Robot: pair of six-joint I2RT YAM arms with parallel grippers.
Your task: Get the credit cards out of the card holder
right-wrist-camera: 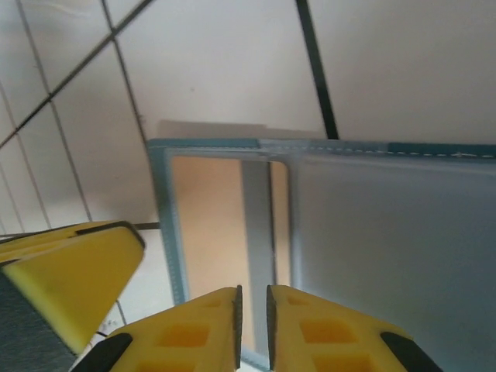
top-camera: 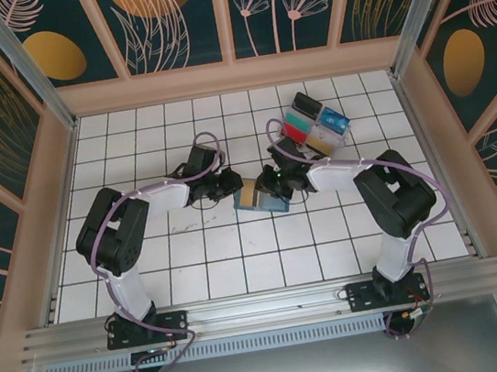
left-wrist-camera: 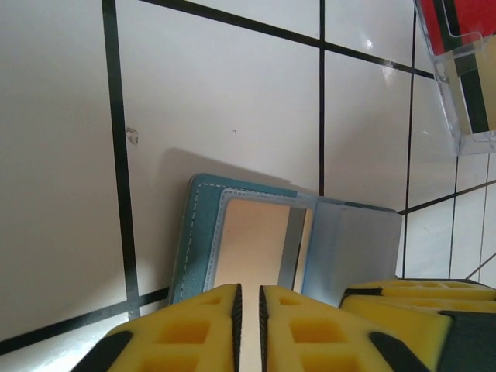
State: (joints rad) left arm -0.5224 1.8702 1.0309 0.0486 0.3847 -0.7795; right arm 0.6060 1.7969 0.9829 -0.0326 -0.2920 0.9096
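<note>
The teal card holder (top-camera: 270, 203) lies open on the tiles between my two grippers. A pale pink credit card (left-wrist-camera: 252, 240) shows in its framed left slot, and a blue-grey flap (left-wrist-camera: 356, 248) covers the other half. My left gripper (left-wrist-camera: 249, 310) is closed to a thin gap, and the pale card runs down between its yellow pads. From the opposite side, my right gripper (right-wrist-camera: 252, 325) is pinched on the holder's near edge (right-wrist-camera: 260, 358), at the grey strip beside the card (right-wrist-camera: 205, 225). Seen from above, the left gripper (top-camera: 233, 186) and right gripper (top-camera: 278, 185) meet at the holder.
A clear plastic tray (top-camera: 314, 123) with coloured compartments stands behind and to the right of the holder; its corner (left-wrist-camera: 457, 70) is close by in the left wrist view. White tiled floor spreads out to the left and front. Wooden walls ring the table.
</note>
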